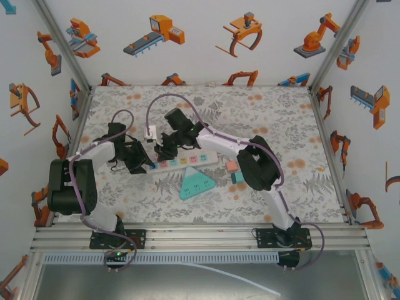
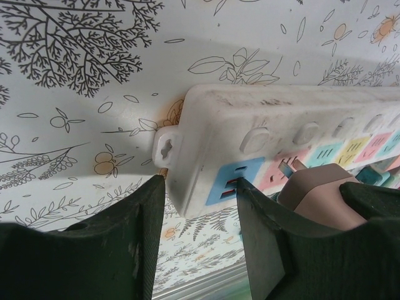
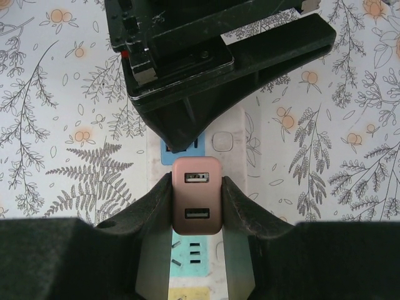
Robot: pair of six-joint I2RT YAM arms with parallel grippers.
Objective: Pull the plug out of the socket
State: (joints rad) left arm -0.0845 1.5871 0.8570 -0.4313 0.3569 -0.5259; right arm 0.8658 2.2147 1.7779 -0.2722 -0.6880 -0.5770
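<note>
The plug, a pink block with 2 USB ports on its top face, sits over the strip near its left end, next to the blue socket. The right gripper is clamped on it, 1 finger pressed flat against each side. In the left wrist view the plug stands a little off the strip, with a metal prong bare between its body and the pink socket. Whether the prong's tip is in the slot I cannot tell. The left gripper is open around the end of the strip, 1 finger by the mounting tab and the other on the edge of the blue socket. From above, the strip lies across the middle of the patterned table, with the left gripper and right gripper meeting over its left end. A teal triangular socket lies just in front of the strip.
</note>
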